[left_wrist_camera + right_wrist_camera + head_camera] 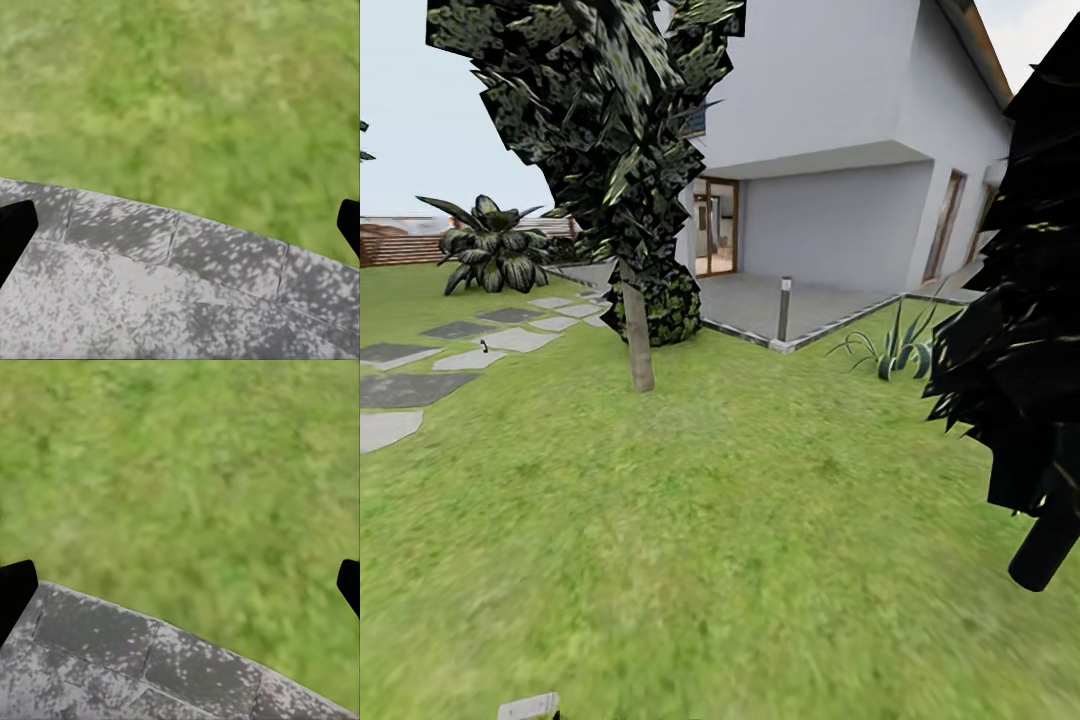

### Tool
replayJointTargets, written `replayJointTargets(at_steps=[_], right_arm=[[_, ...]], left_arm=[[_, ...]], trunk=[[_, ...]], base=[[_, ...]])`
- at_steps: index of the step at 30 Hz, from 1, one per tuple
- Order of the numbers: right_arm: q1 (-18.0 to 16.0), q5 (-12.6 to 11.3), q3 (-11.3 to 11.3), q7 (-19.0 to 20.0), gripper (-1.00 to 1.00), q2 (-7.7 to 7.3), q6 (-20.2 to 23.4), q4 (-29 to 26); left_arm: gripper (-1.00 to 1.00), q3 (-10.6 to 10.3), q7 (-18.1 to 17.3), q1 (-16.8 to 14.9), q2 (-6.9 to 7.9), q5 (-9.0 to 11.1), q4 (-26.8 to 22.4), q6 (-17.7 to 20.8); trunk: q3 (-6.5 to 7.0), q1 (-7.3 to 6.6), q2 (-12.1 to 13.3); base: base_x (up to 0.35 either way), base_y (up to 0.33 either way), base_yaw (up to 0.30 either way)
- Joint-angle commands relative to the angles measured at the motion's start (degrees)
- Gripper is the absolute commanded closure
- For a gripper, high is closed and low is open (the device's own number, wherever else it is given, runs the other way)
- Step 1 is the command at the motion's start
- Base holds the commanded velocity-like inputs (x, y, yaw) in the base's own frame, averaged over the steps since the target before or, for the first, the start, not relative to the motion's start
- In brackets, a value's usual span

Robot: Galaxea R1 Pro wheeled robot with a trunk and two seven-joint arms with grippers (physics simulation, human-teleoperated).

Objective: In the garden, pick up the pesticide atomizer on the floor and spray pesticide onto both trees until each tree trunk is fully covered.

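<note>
Frankly, I cannot yet pick out the atomizer for certain. The only candidate is a small dark object point(484, 346) at about ten o'clock, beside the stepping stones point(400, 388), and it is too small to identify. A pale-trunked tree point(638, 345) stands on the grass point(740, 520) at about eleven o'clock, with a black conifer point(1010, 330) close by at two o'clock and the white house point(830, 150) beyond.

I judge this to be the approach step: nothing has been picked up and no spray specks show on that trunk. Next I need to drive toward ten o'clock, confirm the object, and bring an arm down over it.

My left gripper point(180, 225) has its fingers wide apart with nothing between them — only grass and a grey speckled surface point(150, 300) lie beneath. My right gripper point(180, 585) is just as wide and just as bare.
</note>
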Motion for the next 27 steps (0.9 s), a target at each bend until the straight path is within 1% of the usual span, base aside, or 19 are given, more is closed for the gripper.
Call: replayJointTargets(at_steps=[1, 2, 6, 27], right_arm=[[0.0, 0.0, 0.0, 0.0, -1.00, 0.00, 0.0, 0.0], [0.0, 0.0, 0.0, 0.0, -1.00, 0.00, 0.0, 0.0], [0.0, 0.0, 0.0, 0.0, -1.00, 0.00, 0.0, 0.0], [0.0, 0.0, 0.0, 0.0, -1.00, 0.05, 0.0, 0.0]], left_arm=[[-1.00, 0.4, -0.1, 0.0, 0.00, -0.1, 0.0, 0.0], [-1.00, 0.9, -0.2, 0.0, 0.00, -0.1, 0.0, 0.0], [-1.00, 1.1, -0.4, 0.0, 0.01, -0.2, 0.0, -0.2], [-1.00, 1.2, -0.7, 0.0, 0.01, -0.1, 0.1, -0.1]], trunk=[[-0.04, 0.00, 0.0], [-0.08, 0.00, 0.0], [-0.24, 0.00, 0.0], [-4.82, 4.61, -8.4]], base=[[0.000, 0.000, 0.275], [0.000, 0.000, 0.275], [0.000, 0.000, 0.275], [0.000, 0.000, 0.275]])
